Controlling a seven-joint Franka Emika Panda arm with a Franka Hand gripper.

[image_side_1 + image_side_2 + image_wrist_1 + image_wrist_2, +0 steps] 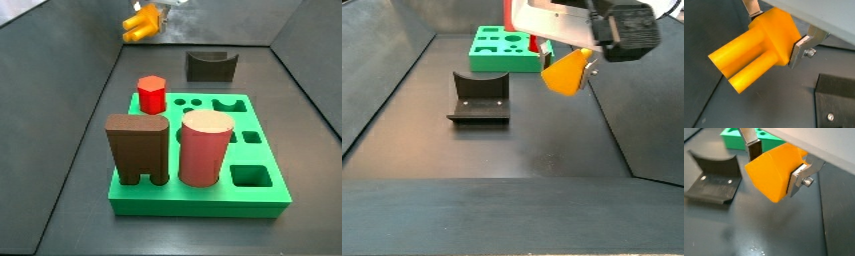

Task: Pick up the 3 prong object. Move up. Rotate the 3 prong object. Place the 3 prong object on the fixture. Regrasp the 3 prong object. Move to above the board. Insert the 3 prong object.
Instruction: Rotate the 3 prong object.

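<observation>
Bright yellow-orange plastic 3 prong object [754, 52], clamped between the silver-fingered gripper [777, 35] and raised clear of the dark surface [502, 150], prongs angled down, apparently mid-rotation before resting on the dark notched fixture [478, 97]; green board [201, 150] well apart

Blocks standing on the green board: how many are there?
3: a red peg at the far corner, a brown arch block and a pink cylinder nearer. The hand holds the yellow 3 prong object elsewhere.
</observation>
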